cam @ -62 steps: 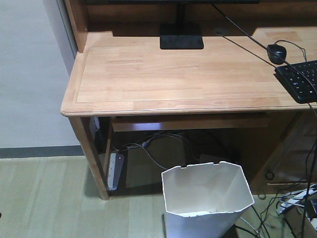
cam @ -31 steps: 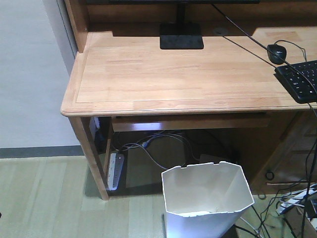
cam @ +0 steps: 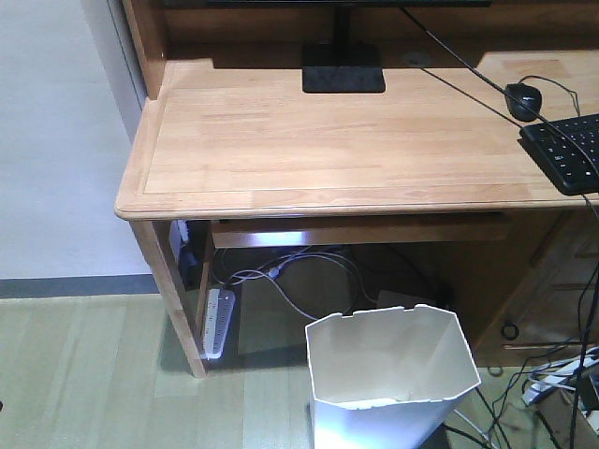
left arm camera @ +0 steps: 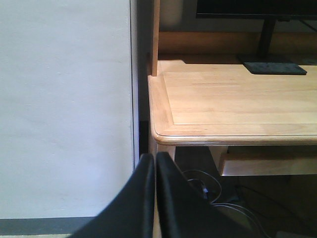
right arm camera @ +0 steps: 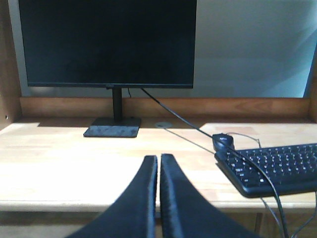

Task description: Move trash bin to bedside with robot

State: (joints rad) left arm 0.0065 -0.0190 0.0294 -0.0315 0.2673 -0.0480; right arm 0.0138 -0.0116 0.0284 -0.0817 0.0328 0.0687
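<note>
Front view: I see the white trash bin (cam: 391,365) upright on the floor (cam: 84,374) at 5 o'clock, just in front of the table (cam: 309,140), with cables (cam: 290,281) trailing behind it. A monitor stand (cam: 343,79) sits at 12 o'clock. A mouse (cam: 523,98) and keyboard (cam: 571,150) are at 2 to 3 o'clock, and a power strip (cam: 218,323) lies under the table at 7 o'clock.

Left wrist view: my left fingers (left arm camera: 155,161) are pressed together on nothing at 6 o'clock, pointing toward the table's left corner. A pale wall (left arm camera: 64,99) fills 9 o'clock.

Right wrist view: my right fingers (right arm camera: 158,158) are likewise closed and hold nothing, aimed across the table. I have 1 monitor (right arm camera: 106,42) at 12 o'clock and the keyboard at 4 o'clock
</note>
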